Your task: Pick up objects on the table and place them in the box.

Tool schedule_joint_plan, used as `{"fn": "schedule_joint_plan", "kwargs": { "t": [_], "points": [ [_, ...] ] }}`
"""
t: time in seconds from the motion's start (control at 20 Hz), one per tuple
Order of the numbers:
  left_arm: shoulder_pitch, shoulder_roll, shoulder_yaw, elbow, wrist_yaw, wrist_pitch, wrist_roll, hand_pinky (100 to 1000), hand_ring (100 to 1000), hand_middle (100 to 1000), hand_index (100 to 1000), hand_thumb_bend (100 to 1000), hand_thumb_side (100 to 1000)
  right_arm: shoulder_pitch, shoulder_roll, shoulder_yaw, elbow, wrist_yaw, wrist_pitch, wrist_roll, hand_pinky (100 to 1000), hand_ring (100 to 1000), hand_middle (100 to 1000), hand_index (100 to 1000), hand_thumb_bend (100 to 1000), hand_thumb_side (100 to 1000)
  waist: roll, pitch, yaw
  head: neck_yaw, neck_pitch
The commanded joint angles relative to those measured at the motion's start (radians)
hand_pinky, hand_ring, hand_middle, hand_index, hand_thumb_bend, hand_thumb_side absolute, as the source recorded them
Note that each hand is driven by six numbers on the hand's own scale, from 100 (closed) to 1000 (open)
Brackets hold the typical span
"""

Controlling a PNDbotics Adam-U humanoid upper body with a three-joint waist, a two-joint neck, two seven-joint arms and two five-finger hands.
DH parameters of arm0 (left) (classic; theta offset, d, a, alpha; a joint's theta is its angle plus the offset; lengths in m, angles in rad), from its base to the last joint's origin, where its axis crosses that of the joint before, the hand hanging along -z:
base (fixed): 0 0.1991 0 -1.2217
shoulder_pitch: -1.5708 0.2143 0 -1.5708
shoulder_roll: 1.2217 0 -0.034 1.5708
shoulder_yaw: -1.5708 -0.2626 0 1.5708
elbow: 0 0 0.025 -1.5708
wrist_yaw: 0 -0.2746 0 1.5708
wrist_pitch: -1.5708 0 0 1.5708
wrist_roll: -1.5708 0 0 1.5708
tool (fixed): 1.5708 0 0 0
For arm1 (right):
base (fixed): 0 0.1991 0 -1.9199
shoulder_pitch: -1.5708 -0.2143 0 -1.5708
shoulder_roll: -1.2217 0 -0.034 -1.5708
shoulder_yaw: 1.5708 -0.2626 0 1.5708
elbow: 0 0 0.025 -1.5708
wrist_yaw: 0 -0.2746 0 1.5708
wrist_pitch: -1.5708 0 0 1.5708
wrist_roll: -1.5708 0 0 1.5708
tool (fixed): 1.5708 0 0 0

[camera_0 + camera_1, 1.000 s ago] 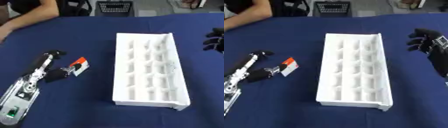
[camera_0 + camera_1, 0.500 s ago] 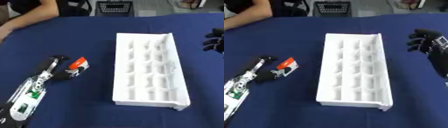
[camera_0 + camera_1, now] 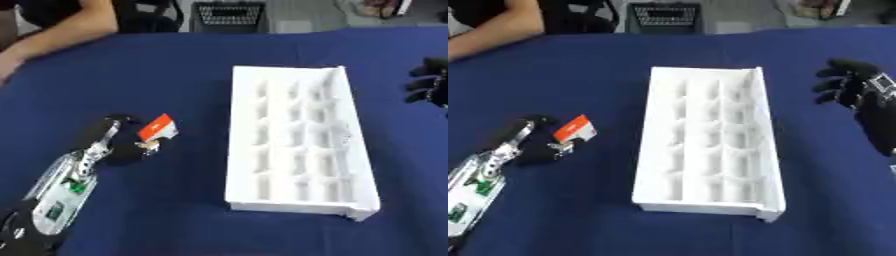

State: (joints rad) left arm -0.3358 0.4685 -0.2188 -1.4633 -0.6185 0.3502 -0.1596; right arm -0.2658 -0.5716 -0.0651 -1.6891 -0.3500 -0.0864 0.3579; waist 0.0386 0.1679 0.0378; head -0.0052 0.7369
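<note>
worktop point(image 3: 175, 75), covered in dark blue cloth, as we see it from above. right of centre lies a long white box point(image 3: 297, 150), divided into rows of small compartments, its long side running away from us and its base flat on the cloth. well apart to its left we note a small orange and white object point(image 3: 157, 128); whether it rests on the cloth we cannot tell. a person's forearm point(image 3: 61, 35) lies on the far left edge.

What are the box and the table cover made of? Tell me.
Box: probably moulded foam or matte plastic; plain white, dull, thick rounded dividers. Table cover: looks like cloth; deep blue, no shine, slightly uneven surface.
</note>
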Motion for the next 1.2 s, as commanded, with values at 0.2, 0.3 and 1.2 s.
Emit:
{"fn": "schedule_joint_plan", "kwargs": {
  "t": [0.2, 0.3, 1.2],
  "points": [
    [-0.023, 0.035, -0.006, -0.020, -0.099, 0.007, -0.025, 878, 839, 843, 830, 718, 630, -0.001, -0.024, -0.008, -0.010, 0.003, -0.002, 0.003, 654, 704, 732, 863, 100, 931, -0.001, -0.017, 0.000, 0.003, -0.010],
    [-0.024, 0.042, -0.005, -0.044, -0.161, 0.009, -0.044, 880, 839, 843, 826, 716, 626, -0.001, -0.024, -0.008, -0.010, 0.003, -0.002, 0.003, 654, 704, 732, 863, 100, 931, -0.001, -0.017, 0.000, 0.002, -0.011],
    [-0.023, 0.056, -0.019, -0.171, -0.245, -0.002, -0.118, 890, 838, 838, 783, 689, 624, -0.001, -0.025, -0.009, -0.008, 0.003, -0.003, 0.004, 652, 704, 733, 863, 100, 931, -0.001, -0.017, -0.002, 0.001, -0.011]
  ]
}}
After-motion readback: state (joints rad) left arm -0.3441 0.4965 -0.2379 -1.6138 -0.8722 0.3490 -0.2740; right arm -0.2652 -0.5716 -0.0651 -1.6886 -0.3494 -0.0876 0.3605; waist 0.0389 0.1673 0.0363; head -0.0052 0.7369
